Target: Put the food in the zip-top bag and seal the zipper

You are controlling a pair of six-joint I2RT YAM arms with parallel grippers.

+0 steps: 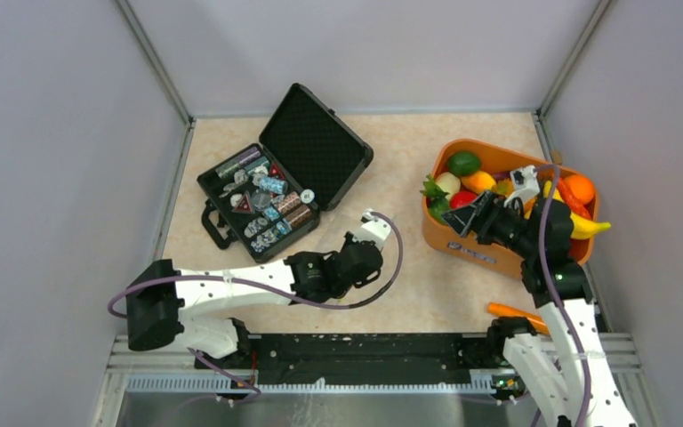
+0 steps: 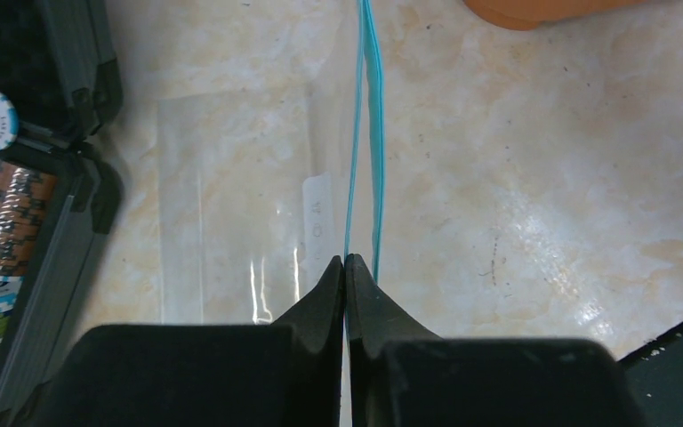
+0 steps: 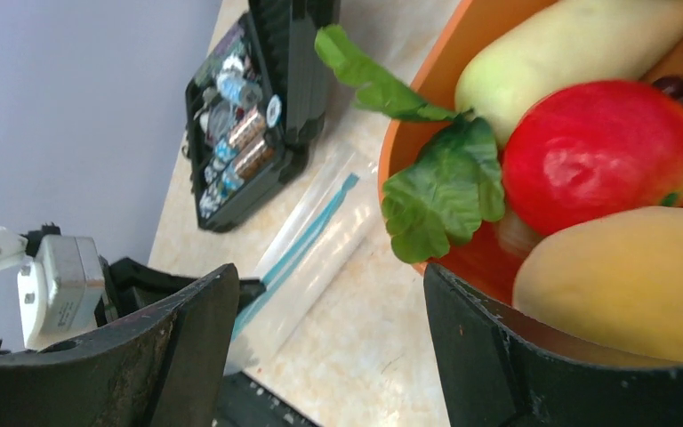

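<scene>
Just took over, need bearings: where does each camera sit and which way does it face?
Top external: above and behind the table's near edge, looking down; both arms show.
Left wrist: low over the table, facing along the zip-top bag; shut left gripper pinches its zipper.
Right wrist: above the orange basket, facing the food; open right gripper shows.
Shared: both wrist views show the zipper and black case.

this is a robotics lab test cell. plain grey walls [image 1: 53, 133] close three sides of the table [image 1: 445, 298], and the left arm [image 1: 231, 286] and right arm [image 1: 569, 351] are bolted to a metal rail [image 1: 320, 384] at its near edge.
</scene>
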